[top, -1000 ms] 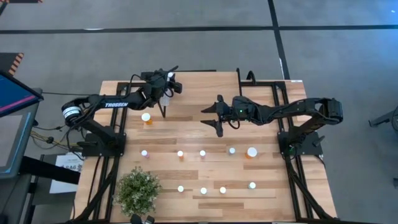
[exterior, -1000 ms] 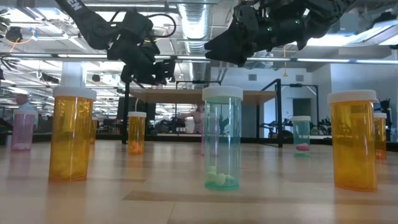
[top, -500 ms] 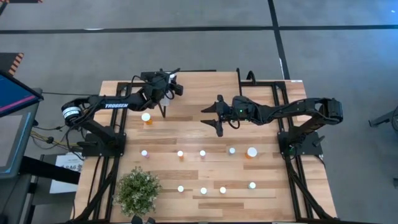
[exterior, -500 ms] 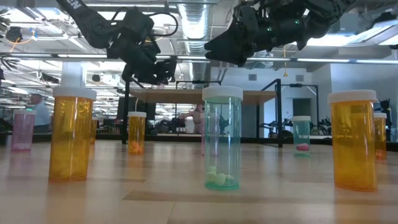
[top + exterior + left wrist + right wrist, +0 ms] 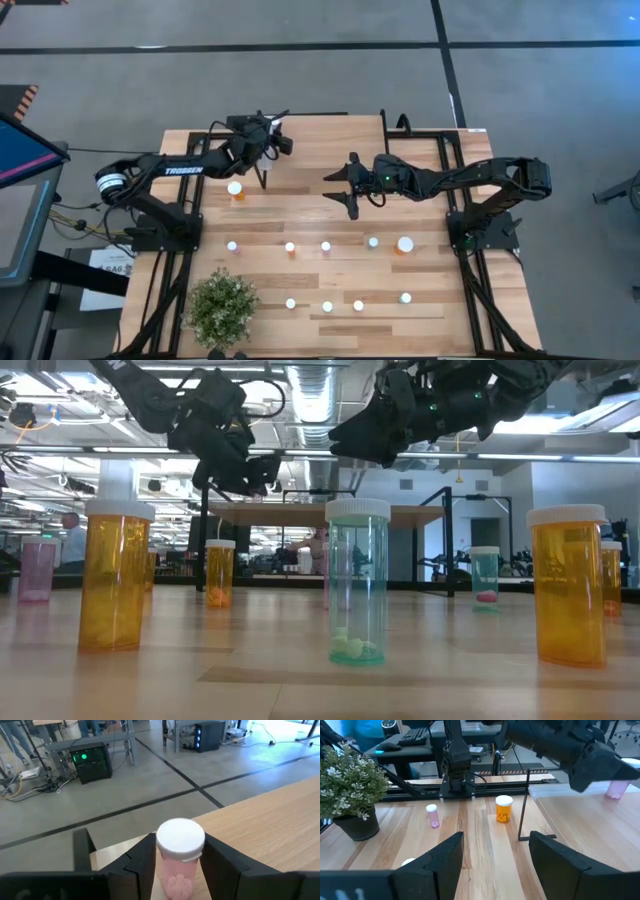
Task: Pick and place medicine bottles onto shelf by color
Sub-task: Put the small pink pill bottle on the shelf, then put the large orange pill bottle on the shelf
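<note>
A teal bottle (image 5: 358, 582) stands nearest the table-level camera, flanked by two large orange bottles (image 5: 115, 575) and, farther back, a smaller orange one (image 5: 219, 572) and more small bottles near the edges. From above, the remaining bottles (image 5: 326, 246) sit in two loose rows across the front half of the wooden table (image 5: 420, 320), beside a potted plant (image 5: 222, 305) at the front left corner.

Farther back, the right gripper (image 5: 342, 188) hangs over the middle of the table, its fingers spread and holding nothing; its own camera looks between them toward an orange bottle (image 5: 503, 808) and a pink one (image 5: 433, 815) standing on the boards.

Farthest back, the left gripper (image 5: 272, 135) holds a pink bottle (image 5: 178, 857) by its body, white cap up, the two fingers (image 5: 142, 865) pressed to either side. It is poised at the left end of the shelf (image 5: 330, 125), the light wood platform on thin black legs at the table's far edge. Whether the bottle's base already touches the shelf top cannot be told from these views. The right wrist camera shows one pink bottle (image 5: 617, 788) at that end of the shelf, below the left arm.

The step in hand appears to be placing this pink bottle on the shelf. The next move would call for settling it upright on the wood, parting the fingers and lifting clear without tipping it.
</note>
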{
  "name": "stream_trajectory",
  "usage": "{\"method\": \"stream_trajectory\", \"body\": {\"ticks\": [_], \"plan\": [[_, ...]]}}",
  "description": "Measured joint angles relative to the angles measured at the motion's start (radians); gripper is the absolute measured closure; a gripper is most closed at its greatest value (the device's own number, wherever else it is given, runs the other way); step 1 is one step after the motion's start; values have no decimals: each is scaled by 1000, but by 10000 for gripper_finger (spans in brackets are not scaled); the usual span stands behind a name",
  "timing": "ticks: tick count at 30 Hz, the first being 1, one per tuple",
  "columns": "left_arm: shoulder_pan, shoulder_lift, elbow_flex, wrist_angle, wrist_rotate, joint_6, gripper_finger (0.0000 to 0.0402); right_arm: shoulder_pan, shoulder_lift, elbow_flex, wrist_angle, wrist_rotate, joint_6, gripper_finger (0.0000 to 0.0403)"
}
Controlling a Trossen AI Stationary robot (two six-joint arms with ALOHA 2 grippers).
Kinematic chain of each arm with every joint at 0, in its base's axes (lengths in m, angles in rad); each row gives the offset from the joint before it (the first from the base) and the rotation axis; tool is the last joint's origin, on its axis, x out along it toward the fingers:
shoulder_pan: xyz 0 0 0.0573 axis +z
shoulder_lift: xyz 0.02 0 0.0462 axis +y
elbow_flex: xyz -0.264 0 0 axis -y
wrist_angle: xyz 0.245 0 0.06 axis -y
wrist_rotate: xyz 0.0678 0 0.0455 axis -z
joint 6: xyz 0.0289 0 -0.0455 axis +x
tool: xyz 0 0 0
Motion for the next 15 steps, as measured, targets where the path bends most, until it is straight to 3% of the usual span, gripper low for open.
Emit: {"method": "stream_trajectory", "body": {"ticks": [9,15], "plan": [[0,-120,0,-85,0,-2,268,-1,0,0,1,0,4,154],[0,-132,0,-125,45,-19,266,0,0,0,4,0,5,154]]}}
